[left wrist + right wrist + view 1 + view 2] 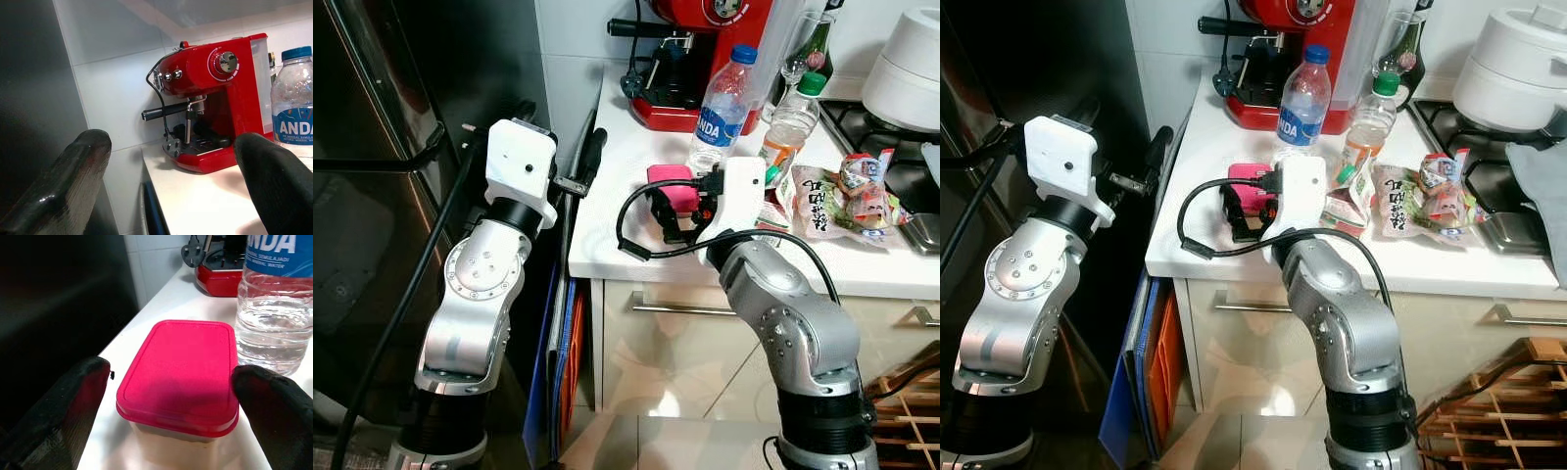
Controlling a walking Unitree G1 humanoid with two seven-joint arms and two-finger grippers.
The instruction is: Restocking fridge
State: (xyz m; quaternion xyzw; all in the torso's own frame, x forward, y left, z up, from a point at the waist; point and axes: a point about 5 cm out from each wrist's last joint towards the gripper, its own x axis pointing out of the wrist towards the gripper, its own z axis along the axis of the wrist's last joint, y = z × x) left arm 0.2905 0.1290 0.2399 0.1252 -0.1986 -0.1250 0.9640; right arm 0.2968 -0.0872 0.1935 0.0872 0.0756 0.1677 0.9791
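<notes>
A small tub with a pink lid (181,367) stands on the white counter (617,235) near its front left corner. My right gripper (171,382) is open, with one black finger on each side of the tub and a gap between the left finger and the tub. Behind the tub stands a clear water bottle with a blue cap (722,108). My left gripper (563,137) is open and empty, raised in the gap between the dark fridge (372,196) and the counter's left edge.
A red coffee machine (705,59) stands at the back of the counter. Right of the tub are a green-capped bottle (793,122) and snack packets (842,201). A white cooker (911,64) sits on the stove at far right. Drawers lie under the counter.
</notes>
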